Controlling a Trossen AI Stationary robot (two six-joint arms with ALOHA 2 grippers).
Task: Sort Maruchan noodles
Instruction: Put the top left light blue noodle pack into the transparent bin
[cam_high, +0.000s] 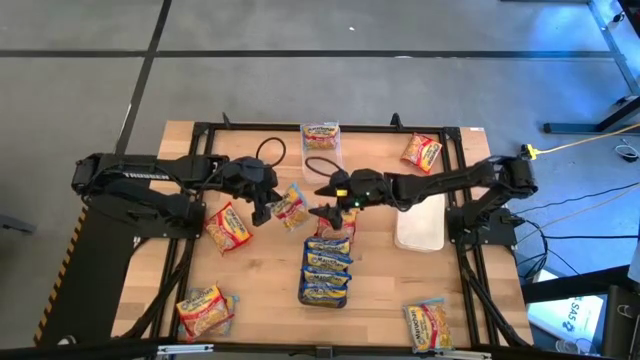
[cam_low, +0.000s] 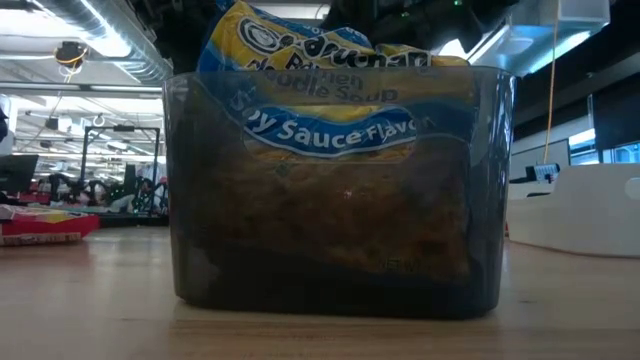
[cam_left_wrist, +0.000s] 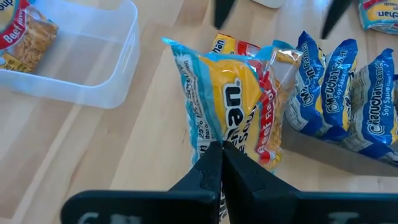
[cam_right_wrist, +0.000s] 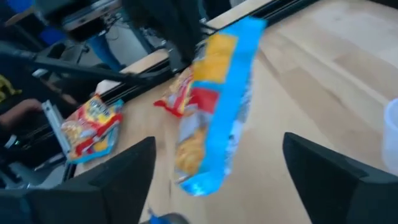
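A: Entry. The held item is a crinkly yellow plastic noodle packet with a red label band and blue edges (cam_left_wrist: 233, 106). It hangs at the centre of the high view, above the wooden worktop (cam_high: 260, 290), pinched at one edge by the left end effector (cam_left_wrist: 221, 163), whose fingers are pressed together on the wrapper.

B: And the right end effector (cam_high: 327, 213)?

A: Spread wide, holding nothing, just right of that packet. The packet dangles between its two dark fingers in the right wrist view, touching neither as far as I can tell.

B: Progress?

A: Partial, in my judgement. A row of blue-banded packets (cam_high: 327, 268) stands in the dark grey tray (cam_high: 325, 298) at lower centre. One packet lies in the clear plastic tub (cam_high: 322, 140) at top centre. The white tray (cam_high: 422, 222) right of centre looks empty.

B: Still loose?

A: A red-banded packet (cam_high: 228, 228) left of centre, two (cam_high: 205, 308) at lower left, one (cam_high: 428, 325) at lower right, one (cam_high: 422, 151) at upper right. At least those five, plus the held one, are left to place.

B: Legible print?

A: "Soy Sauce Flavor" and "Ramen Noodle Soup" on the blue packets in the low view. "Beef Flavor" on the held packet's red band, and "Beef" on the packet in the tub. The Maruchan name shows on the blue packets.
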